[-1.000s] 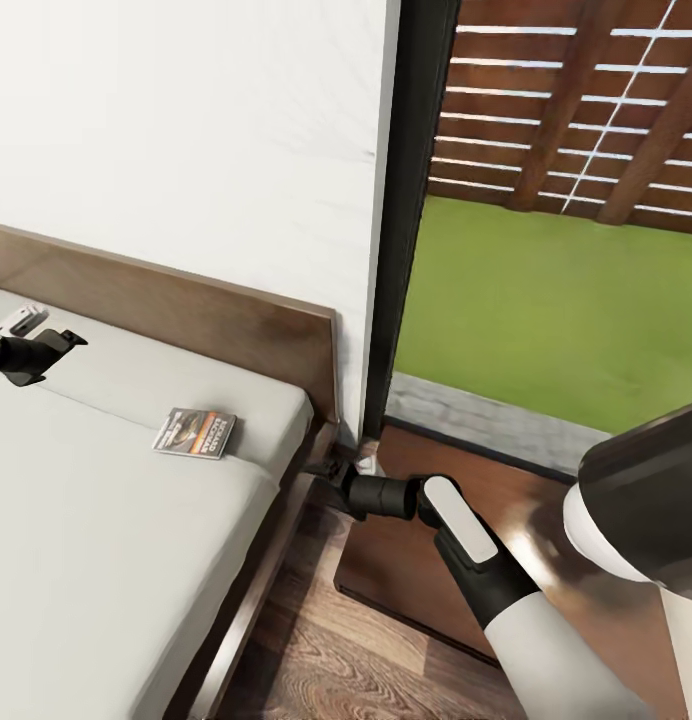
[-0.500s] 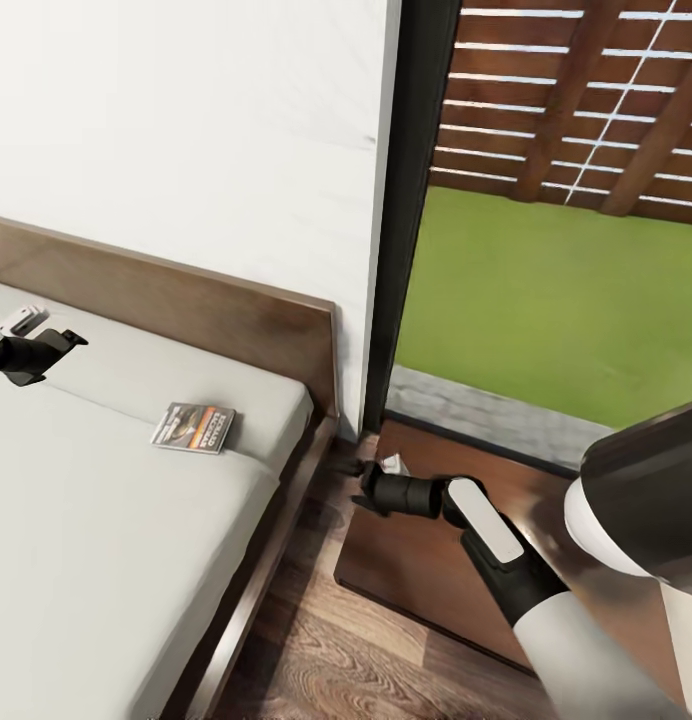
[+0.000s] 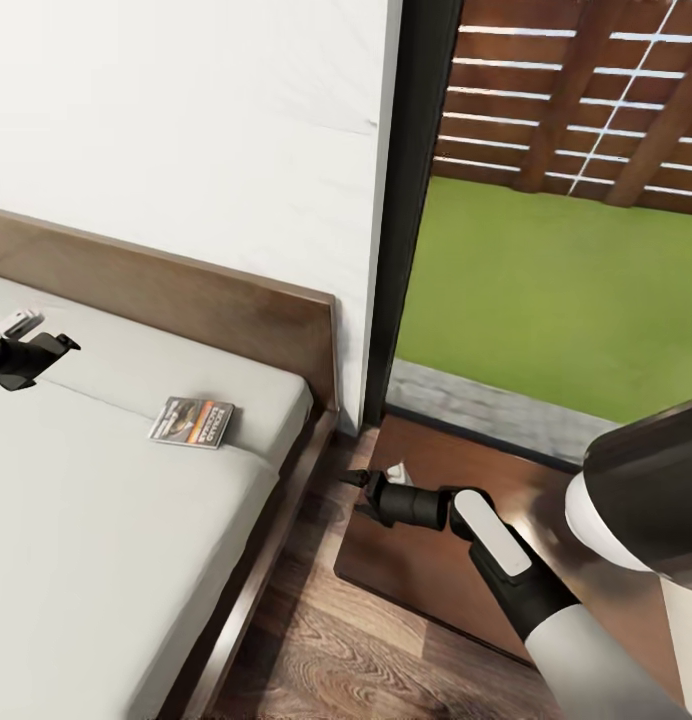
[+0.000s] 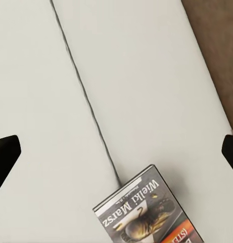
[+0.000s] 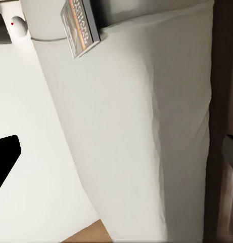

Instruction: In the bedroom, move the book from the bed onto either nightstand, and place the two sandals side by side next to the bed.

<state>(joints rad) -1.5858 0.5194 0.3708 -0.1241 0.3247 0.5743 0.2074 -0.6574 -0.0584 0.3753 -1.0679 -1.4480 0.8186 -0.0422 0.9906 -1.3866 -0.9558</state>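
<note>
While the book lies on the bed, both claws, left and right, hover spread apart.

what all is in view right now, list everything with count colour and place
book: one, pale grey with an orange band, flat on the mattress near the headboard
bed: one, dark brown frame, light grey mattress, at the view's left
nightstand: one, glossy reddish-brown, beside the bed by the window
window: one, dark frame, with lawn and brown slatted fence outside
floor: wood planks
left gripper: one, black, above the mattress
right gripper: one, black, over the nightstand's edge
</note>
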